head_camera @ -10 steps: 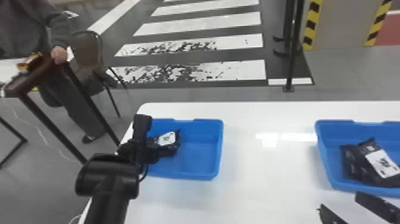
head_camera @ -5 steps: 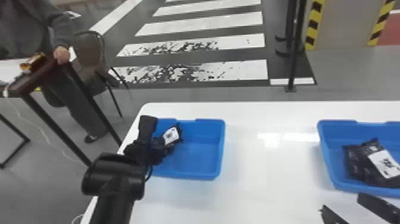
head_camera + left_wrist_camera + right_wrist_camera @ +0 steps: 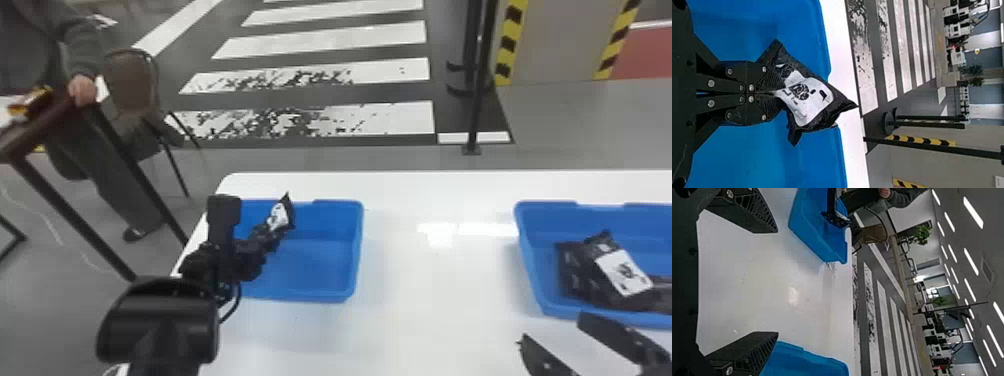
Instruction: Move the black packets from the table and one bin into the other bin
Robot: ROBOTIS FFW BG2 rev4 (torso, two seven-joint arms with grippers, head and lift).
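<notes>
In the head view my left gripper (image 3: 265,239) is over the left blue bin (image 3: 320,265), with a black packet (image 3: 281,215) with a white label at its tips. The left wrist view shows that gripper (image 3: 774,93) shut on the edge of the packet (image 3: 807,98), which is tilted above the bin (image 3: 762,156). My right gripper (image 3: 555,332) stands open at the near edge of the right blue bin (image 3: 537,280), nothing between its fingers; so it appears in the right wrist view (image 3: 777,282) too. Black packets (image 3: 590,270) lie in the right bin.
The white table (image 3: 430,320) spans the space between the bins. Beyond its far edge a black post (image 3: 477,100) stands on the floor. A dark side table (image 3: 40,130) is off to the left.
My left gripper has lifted the packet from inside the left bin and it now tilts upward near the bin's far wall. The right gripper looks unmoved.
</notes>
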